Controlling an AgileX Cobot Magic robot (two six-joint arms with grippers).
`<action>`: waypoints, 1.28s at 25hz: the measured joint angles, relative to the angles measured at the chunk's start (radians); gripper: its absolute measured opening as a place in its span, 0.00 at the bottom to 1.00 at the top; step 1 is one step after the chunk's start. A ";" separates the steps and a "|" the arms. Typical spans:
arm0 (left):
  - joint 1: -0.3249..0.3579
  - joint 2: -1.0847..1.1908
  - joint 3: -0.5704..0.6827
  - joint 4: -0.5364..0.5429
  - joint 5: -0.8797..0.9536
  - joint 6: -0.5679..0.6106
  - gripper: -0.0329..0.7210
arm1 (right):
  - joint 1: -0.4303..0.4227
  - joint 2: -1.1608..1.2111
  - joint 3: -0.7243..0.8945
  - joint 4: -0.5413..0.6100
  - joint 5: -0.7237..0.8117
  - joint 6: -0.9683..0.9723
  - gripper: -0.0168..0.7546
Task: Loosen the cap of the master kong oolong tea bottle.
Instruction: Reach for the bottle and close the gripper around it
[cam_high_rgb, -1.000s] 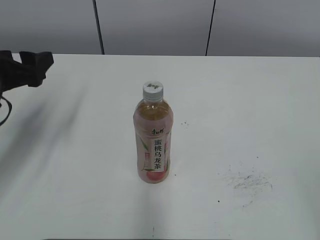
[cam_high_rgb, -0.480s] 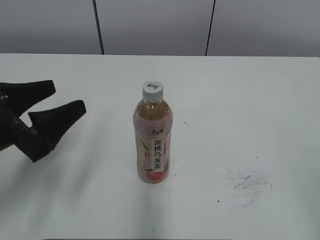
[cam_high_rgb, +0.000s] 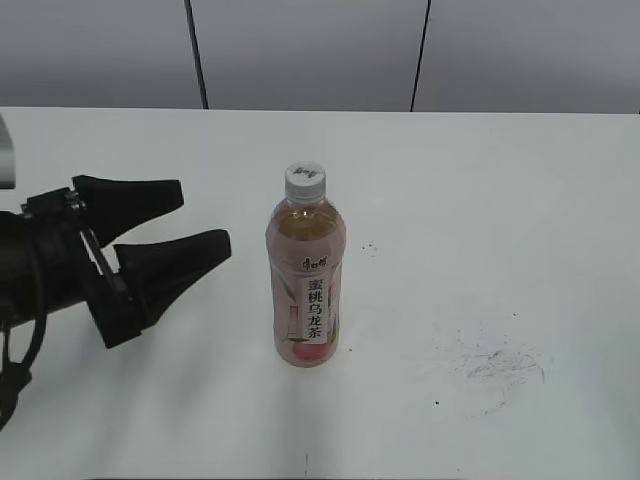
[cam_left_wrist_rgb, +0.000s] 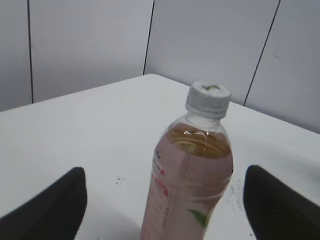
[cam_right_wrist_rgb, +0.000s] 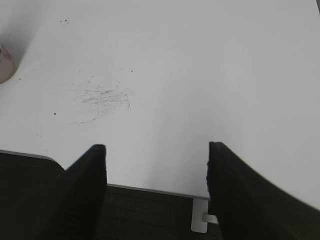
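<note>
The master kong oolong tea bottle (cam_high_rgb: 307, 285) stands upright near the middle of the white table, with its white ribbed cap (cam_high_rgb: 305, 181) on top. In the left wrist view the bottle (cam_left_wrist_rgb: 187, 185) and cap (cam_left_wrist_rgb: 208, 99) fill the centre. My left gripper (cam_high_rgb: 197, 226) is open and empty, its black fingers pointing right, just left of the bottle and apart from it. In the left wrist view (cam_left_wrist_rgb: 165, 200) its fingers flank the bottle at a distance. My right gripper (cam_right_wrist_rgb: 156, 155) is open and empty above the table's front edge, out of the exterior view.
The white table (cam_high_rgb: 500, 200) has grey scuff marks at the front right (cam_high_rgb: 495, 362), also in the right wrist view (cam_right_wrist_rgb: 102, 97). A grey panelled wall (cam_high_rgb: 320, 50) stands behind. The table's front edge (cam_right_wrist_rgb: 150, 190) lies under the right gripper. The bottle's base shows at the left edge (cam_right_wrist_rgb: 4, 65).
My left gripper has come in from the far left, moving right toward the bottle with its fingers open. The bottle has not moved.
</note>
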 joint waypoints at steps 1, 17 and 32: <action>-0.009 0.023 -0.008 0.000 0.000 0.000 0.80 | 0.000 0.000 0.000 0.000 0.001 0.000 0.65; -0.149 0.234 -0.211 0.063 0.031 0.000 0.81 | 0.000 0.000 0.000 0.000 0.001 0.002 0.65; -0.259 0.371 -0.362 0.016 0.060 -0.001 0.81 | 0.000 0.000 0.000 0.000 0.001 0.003 0.65</action>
